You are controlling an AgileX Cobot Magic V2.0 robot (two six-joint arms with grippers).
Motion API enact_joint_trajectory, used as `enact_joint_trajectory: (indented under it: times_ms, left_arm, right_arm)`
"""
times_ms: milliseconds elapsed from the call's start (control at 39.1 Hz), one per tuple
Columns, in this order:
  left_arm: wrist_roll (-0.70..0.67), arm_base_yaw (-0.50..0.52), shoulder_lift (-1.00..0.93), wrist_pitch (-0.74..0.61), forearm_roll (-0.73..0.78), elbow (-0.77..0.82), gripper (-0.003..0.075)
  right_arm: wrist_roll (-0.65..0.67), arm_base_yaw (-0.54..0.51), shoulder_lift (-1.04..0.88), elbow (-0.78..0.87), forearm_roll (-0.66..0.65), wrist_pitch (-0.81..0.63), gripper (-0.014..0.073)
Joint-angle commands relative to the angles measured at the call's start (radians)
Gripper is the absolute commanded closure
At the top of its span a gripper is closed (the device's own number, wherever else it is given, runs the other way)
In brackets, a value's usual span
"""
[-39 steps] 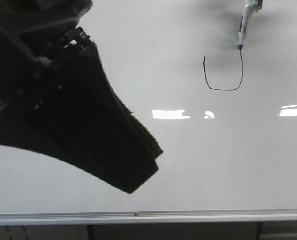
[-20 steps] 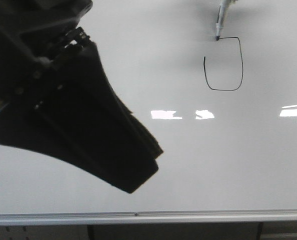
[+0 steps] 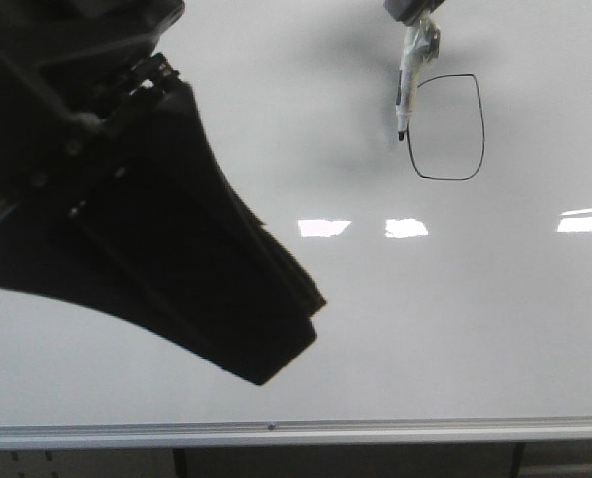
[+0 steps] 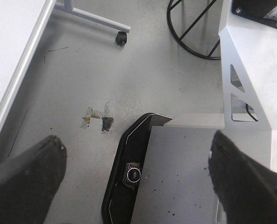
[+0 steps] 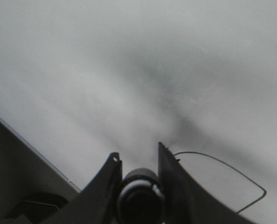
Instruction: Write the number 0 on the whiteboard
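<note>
The whiteboard (image 3: 376, 329) fills the front view, with its silver rail (image 3: 276, 434) along the lower edge. The number 0 (image 3: 481, 124) is a thin black squarish loop at the upper right. My right gripper (image 5: 137, 154) is shut on a marker (image 5: 139, 198). In the front view the marker (image 3: 407, 80) hangs from the top edge. Its tip (image 3: 400, 133) is just left of the loop's left side. Part of the loop (image 5: 231, 170) shows in the right wrist view. My left gripper (image 4: 136, 140) is open and empty, over the floor.
My left arm's dark bulk (image 3: 147, 219) covers the board's left part in the front view. Bright light reflections (image 3: 406, 228) lie below the loop. Under the left gripper are a black device (image 4: 129, 175), a white metal frame (image 4: 255, 70), cables (image 4: 194, 28) and a caster (image 4: 122, 38).
The marker moved from the loop's right upstroke leftwards across the top and down the left side, and the open U became a closed loop. The left arm has not moved.
</note>
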Motion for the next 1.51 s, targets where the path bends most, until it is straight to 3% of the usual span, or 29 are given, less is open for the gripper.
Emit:
enact_joint_trajectory:
  times_ms: [0,205,1483]
  left_arm:
    - [-0.001,-0.004,-0.031,-0.016,-0.049,-0.031,0.0122]
    - [-0.001,-0.004,-0.031,-0.016,-0.049,-0.031,0.0122]
    - [-0.001,-0.004,-0.031,-0.016,-0.049,-0.031,0.0122]
  right_arm:
    - [-0.004,0.001,-0.094,-0.098,0.051,0.078,0.0652]
    - [-0.004,0.001,-0.097,-0.191,0.055,0.223,0.0652]
    - [-0.004,0.001,-0.103,-0.190,0.059,0.186,0.0652]
